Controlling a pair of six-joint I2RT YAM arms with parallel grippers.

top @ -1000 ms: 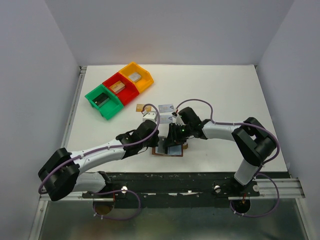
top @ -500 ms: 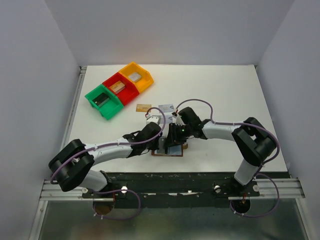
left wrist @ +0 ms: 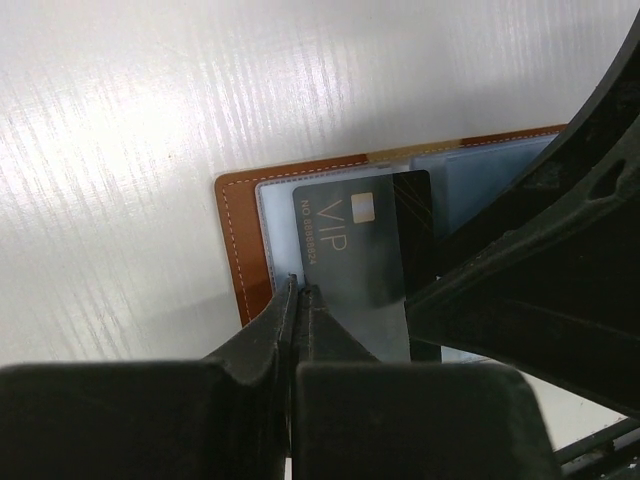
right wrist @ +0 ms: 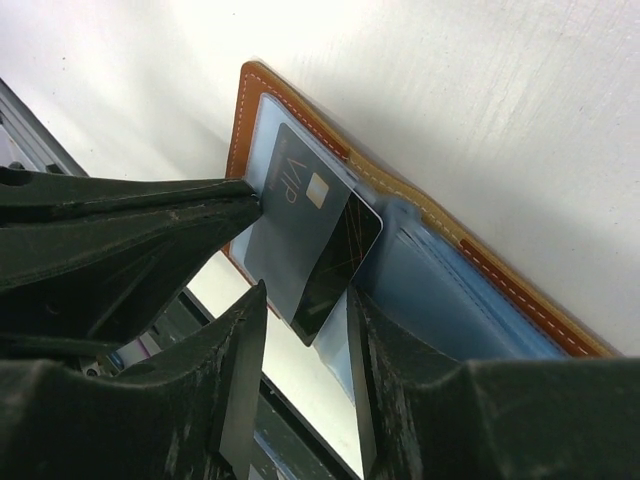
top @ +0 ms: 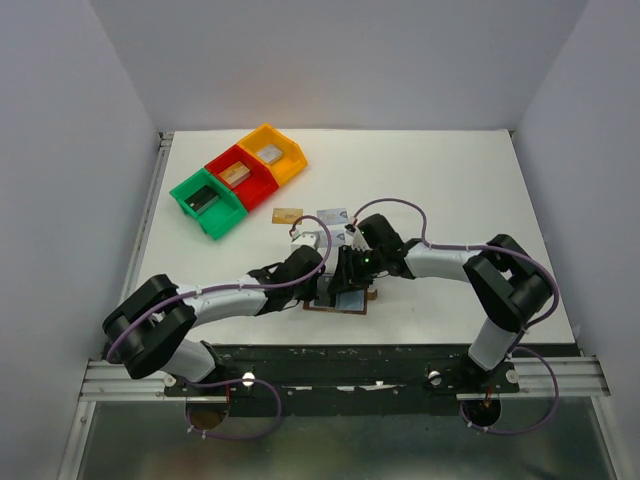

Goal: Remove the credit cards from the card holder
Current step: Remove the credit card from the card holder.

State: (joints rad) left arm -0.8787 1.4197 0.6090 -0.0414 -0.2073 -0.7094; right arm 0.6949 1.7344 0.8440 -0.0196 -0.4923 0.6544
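Observation:
The card holder (top: 340, 303) lies open on the table near the front edge, with a brown leather rim (left wrist: 240, 250) and light-blue inner faces (right wrist: 450, 290). A black card marked VIP (left wrist: 365, 255) sticks partway out of its left pocket and also shows in the right wrist view (right wrist: 320, 240). My left gripper (left wrist: 300, 290) is shut on this card's near left edge. My right gripper (right wrist: 305, 345) is open, its jaws standing over the holder on either side of the black card's corner. A gold-tan card (top: 287, 214) and a light-blue card (top: 332, 214) lie on the table behind the grippers.
Green (top: 207, 203), red (top: 240, 177) and yellow (top: 271, 153) bins stand in a diagonal row at the back left, each with a block inside. The two arms meet over the holder, close together. The table's front edge is just in front of the holder.
My left arm has swung in and its gripper has moved down onto the holder. The right arm and the holder have stayed in place.

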